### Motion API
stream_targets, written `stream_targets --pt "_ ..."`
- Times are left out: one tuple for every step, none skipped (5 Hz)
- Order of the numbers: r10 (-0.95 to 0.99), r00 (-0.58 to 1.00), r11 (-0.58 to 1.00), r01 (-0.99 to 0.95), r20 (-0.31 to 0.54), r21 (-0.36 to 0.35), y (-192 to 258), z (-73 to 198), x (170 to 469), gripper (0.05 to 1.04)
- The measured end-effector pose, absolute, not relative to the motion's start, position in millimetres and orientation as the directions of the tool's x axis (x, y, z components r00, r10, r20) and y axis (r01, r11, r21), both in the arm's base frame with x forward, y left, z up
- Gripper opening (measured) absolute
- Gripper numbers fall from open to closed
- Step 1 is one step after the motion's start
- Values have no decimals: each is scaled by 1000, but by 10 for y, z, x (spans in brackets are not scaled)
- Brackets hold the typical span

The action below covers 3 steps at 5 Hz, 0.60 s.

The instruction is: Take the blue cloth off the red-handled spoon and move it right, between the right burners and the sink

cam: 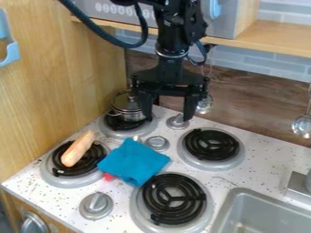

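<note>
The black gripper (168,115) hangs open above the back of the stove, its fingers wide apart and nothing between them. Beside the finger on the left stands a small metal pot with a lid (126,107) on the back left burner. In front of the gripper, a folded blue cloth (133,162) lies between the burners, with a bit of something red (109,176) poking out at its left edge. A tan, sausage-shaped object (77,149) rests at a slant on the front left burner.
Bare burners are at the front right (174,199) and back right (211,144). Silver knobs (96,205) stand on the speckled counter. A grey sink (267,214) and tap base are at lower right. A wooden wall (54,82) rises left; a shelf (282,40) and hanging ladles are behind.
</note>
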State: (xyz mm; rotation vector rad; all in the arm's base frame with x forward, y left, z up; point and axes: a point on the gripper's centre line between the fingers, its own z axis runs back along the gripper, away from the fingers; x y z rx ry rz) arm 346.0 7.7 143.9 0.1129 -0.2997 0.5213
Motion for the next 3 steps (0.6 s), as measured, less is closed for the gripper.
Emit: stream_targets --pt "475 834 860 -507 282 50 88 1325 3443 1005" --pt "460 848 860 -499 264 104 186 1153 3405 1005" --pt "477 842 840 -521 253 151 421 984 3429 1005"
